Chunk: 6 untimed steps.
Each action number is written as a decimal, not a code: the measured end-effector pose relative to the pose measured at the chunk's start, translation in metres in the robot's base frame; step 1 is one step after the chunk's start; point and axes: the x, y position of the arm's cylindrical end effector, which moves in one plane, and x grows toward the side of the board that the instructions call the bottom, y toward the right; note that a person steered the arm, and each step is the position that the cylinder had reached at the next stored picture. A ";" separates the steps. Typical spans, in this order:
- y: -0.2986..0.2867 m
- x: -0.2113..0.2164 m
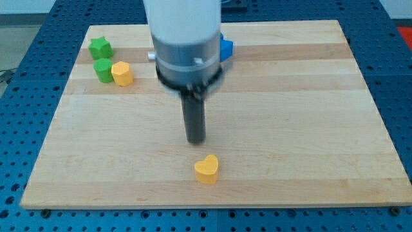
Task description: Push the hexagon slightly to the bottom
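Observation:
A yellow hexagon block (122,73) sits near the board's top left, touching a green round block (103,69) on its left. A green star block (100,47) lies just above them. My tip (196,141) is at the board's middle, well to the right of and below the hexagon. A yellow heart block (207,169) lies a little below my tip and slightly to its right, apart from it. A blue block (226,48) shows partly behind the arm at the top.
The wooden board (309,116) lies on a blue perforated table (399,71). The arm's white and grey body (187,38) hides part of the board's top middle.

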 end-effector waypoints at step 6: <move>-0.122 -0.185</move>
